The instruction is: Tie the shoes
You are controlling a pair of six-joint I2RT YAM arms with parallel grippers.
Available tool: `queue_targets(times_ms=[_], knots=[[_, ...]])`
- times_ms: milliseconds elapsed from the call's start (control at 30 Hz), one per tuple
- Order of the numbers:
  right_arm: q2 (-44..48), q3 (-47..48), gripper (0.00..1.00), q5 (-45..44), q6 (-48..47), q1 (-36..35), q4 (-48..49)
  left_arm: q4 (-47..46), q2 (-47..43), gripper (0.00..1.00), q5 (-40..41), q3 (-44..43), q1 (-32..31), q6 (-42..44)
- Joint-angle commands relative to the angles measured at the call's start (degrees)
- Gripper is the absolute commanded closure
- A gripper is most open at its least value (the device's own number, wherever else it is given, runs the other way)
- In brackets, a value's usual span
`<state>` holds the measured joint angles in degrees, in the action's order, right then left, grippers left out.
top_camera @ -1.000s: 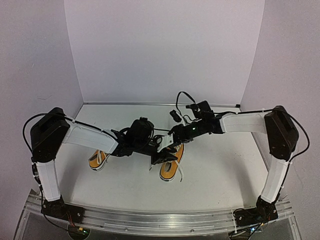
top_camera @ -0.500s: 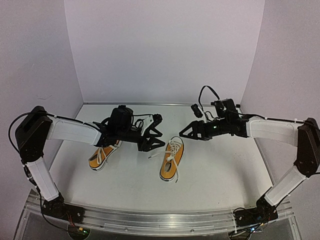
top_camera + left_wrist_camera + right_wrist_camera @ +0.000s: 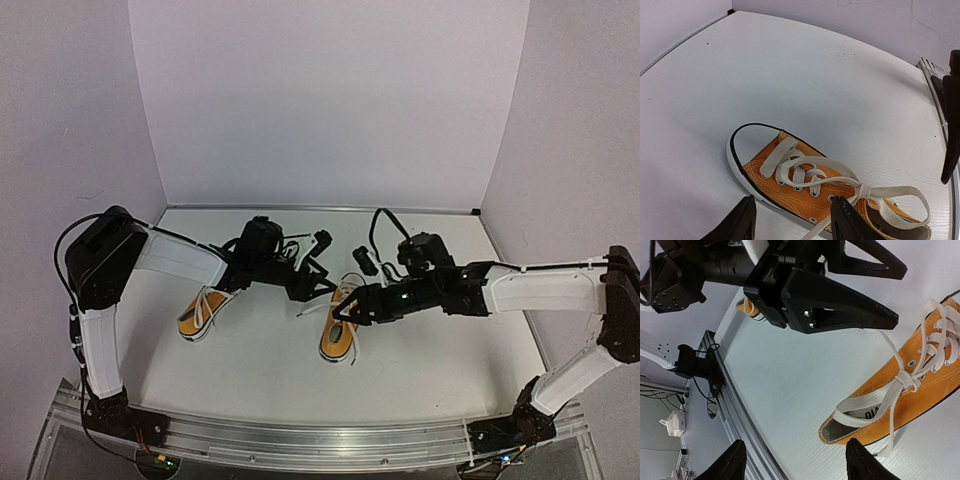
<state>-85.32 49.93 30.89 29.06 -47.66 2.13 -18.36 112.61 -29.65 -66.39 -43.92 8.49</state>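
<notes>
Two orange shoes with white laces lie on the white table. One shoe [image 3: 198, 314] sits at the left under my left arm, partly in the right wrist view. The other shoe [image 3: 339, 330] [image 3: 800, 180] [image 3: 910, 400] lies mid-table, its laces crossed into a knot [image 3: 863, 190] [image 3: 906, 380] with a loose loop [image 3: 907, 200] over the heel opening. My left gripper [image 3: 322, 268] [image 3: 792, 221] hangs open just left of and above this shoe, holding nothing. My right gripper [image 3: 341, 309] [image 3: 797, 463] is open over the shoe's laces, also holding nothing.
The left gripper's black fingers [image 3: 840, 305] fill the top of the right wrist view, close to the right gripper. A metal rail [image 3: 320, 440] runs along the table's near edge. Walls close off the left, back and right sides.
A second ago both grippers were together on the middle shoe. They then swung apart and have come back toward it, the right one moving left until it is over the laces.
</notes>
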Motion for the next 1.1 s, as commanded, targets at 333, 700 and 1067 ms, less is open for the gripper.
queue_targets(times_ms=[333,700,1067], knots=[[-8.6,7.2,0.24,-17.2,5.1,-4.7,-2.1,-0.1,2.2,0.40,0.2,-5.7,0.0,-1.2],[-11.9,7.1,0.37,-19.7,5.1,-4.8,-4.2,0.0,5.8,0.38,-2.6,-9.0,-1.0,-2.8],[-6.4,5.1,0.64,-24.8,4.7,-4.8,-7.6,-0.3,6.4,0.52,-3.7,-9.3,-1.4,-3.3]])
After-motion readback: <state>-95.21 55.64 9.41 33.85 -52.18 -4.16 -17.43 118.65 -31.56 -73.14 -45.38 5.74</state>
